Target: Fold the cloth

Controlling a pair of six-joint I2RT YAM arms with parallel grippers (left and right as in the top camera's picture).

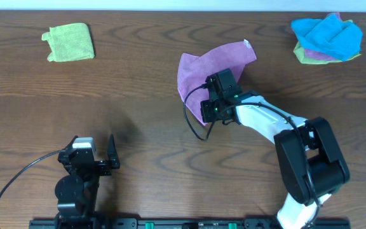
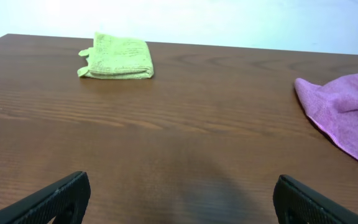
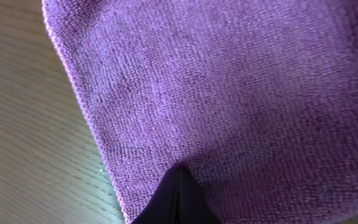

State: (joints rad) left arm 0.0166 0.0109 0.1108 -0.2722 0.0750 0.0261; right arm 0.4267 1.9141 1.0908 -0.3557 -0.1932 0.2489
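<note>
Where right gripper (image 3: 176,194) clamps: near edge of cloth (image 1: 216,60), fingers closed
Left gripper (image 2: 180,193): jaws wide, holding nothing, apart from cloth
Tag (image 1: 247,44): far right corner of cloth

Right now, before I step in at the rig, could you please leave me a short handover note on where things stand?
Left gripper: open, empty, raised near the table's front edge, clear of the cloth.
Right gripper: shut on an edge of the cloth, mid-table.
Cloth: rumpled, with its white tag at the far corner.
Done: one edge grasped; no finished fold shows.
Left: probably carry the held edge across, lay it down, release, smooth it.
The lime-green cloth at far left and the blue pile at far right are not part of the job.
</note>
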